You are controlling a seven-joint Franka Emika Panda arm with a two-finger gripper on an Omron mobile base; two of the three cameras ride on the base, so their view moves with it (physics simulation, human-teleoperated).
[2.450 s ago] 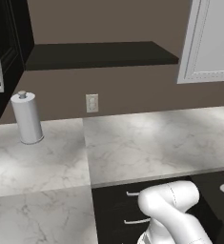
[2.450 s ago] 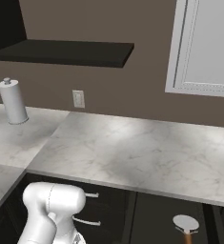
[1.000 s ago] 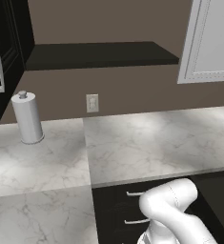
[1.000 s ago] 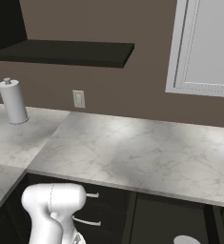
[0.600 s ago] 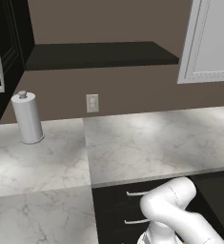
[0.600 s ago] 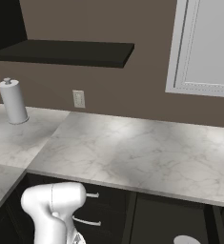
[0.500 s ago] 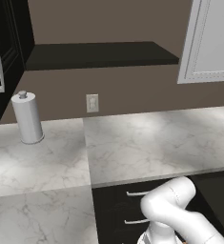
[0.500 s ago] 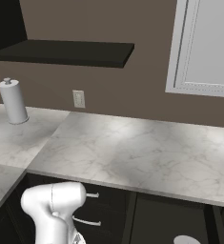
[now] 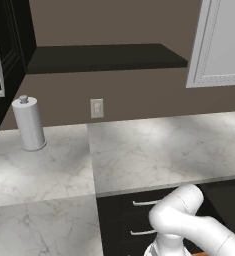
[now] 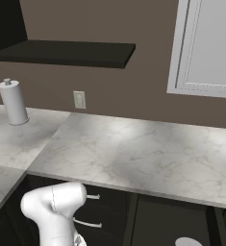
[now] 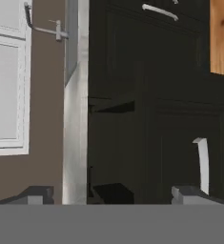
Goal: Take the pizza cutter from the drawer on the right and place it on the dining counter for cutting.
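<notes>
The marble worktop (image 9: 154,150) runs above black drawer fronts (image 11: 175,128); one silver bar handle (image 11: 202,164) sits just beside my gripper (image 11: 112,193). My fingers stand wide apart, holding nothing. I can see part of the pizza cutter. Expect a light, stiff tool; grasp its wooden handle, since the wheel is slippery.

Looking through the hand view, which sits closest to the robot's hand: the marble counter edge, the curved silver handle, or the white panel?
1. Silver handle, right by the hand.
2. Marble counter edge, above the black fronts.
3. White panel, on the wall beyond.
</notes>
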